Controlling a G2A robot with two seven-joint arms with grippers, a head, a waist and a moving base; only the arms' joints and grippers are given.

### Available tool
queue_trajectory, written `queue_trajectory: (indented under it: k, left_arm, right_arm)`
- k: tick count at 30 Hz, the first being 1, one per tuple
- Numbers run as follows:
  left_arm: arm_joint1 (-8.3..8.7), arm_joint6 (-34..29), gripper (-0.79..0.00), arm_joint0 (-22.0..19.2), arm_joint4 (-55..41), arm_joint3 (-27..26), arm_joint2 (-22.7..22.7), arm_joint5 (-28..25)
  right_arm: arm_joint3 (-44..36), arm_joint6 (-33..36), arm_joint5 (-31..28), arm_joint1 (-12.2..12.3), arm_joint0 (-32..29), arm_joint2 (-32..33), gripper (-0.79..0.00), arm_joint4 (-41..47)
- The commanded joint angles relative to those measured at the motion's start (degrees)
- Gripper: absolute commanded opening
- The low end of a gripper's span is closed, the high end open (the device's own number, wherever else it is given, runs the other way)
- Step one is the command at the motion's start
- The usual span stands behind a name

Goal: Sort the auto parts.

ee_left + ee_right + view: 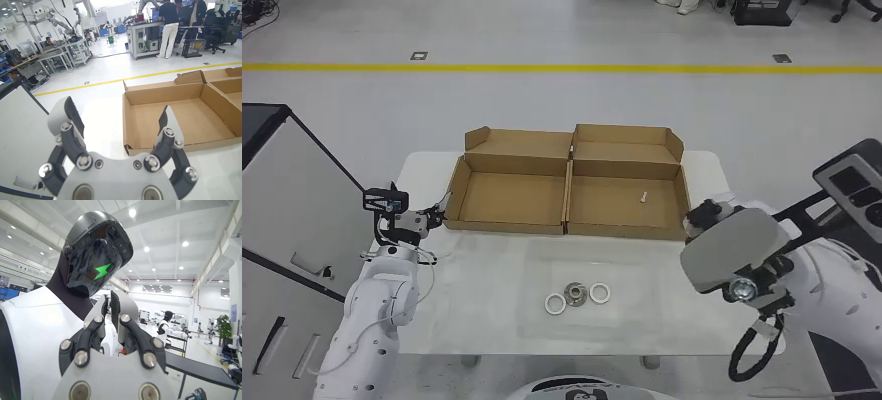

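The left claw (121, 117) is spread wide with nothing between its fingers. It hovers low over the table (482, 290), with the near corner of the left box (170, 121) just ahead of it. This looks like a waiting pose, since no part lies within its reach. The right claw (109, 299) is pressed together on a small ribbed metal piece (108, 303), likely a screw or spring, and is tipped upward, away from the table. The right box (627, 205), close by that arm's wrist, already holds one small pale piece (642, 196), so this one probably belongs there too. A white ring (555, 303), a metal hub (573, 295) and a second white ring (599, 293) lie clustered well apart from both claws, not yet sorted.
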Motion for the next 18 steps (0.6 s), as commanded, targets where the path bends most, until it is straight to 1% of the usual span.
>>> queue_trajectory:
  k: [1,3,7,13,18]
  left_arm:
    - [0.00,0.00,0.000,0.00,0.00,0.00,0.00,0.00]
    - [0.00,0.00,0.000,0.00,0.00,0.00,0.00,0.00]
    - [0.00,0.00,0.000,0.00,0.00,0.00,0.00,0.00]
    - [0.00,0.00,0.000,0.00,0.00,0.00,0.00,0.00]
    - [0.00,0.00,0.000,0.00,0.00,0.00,0.00,0.00]
  right_arm:
    - [0.14,-0.40,0.00,-0.82,0.33,-0.49,-0.785,-0.22]
    - [0.83,0.04,0.00,-1.79,0.78,-1.34,-0.785,-0.65]
    - [3.40,3.54,0.00,-3.32,1.92,-2.51,-0.785,-0.88]
    - [5.69,9.34,1.00,-5.02,3.03,-2.67,-0.785,0.67]
    - [6.28,12.33,2.01,-6.26,3.08,-2.36,-0.785,2.95]
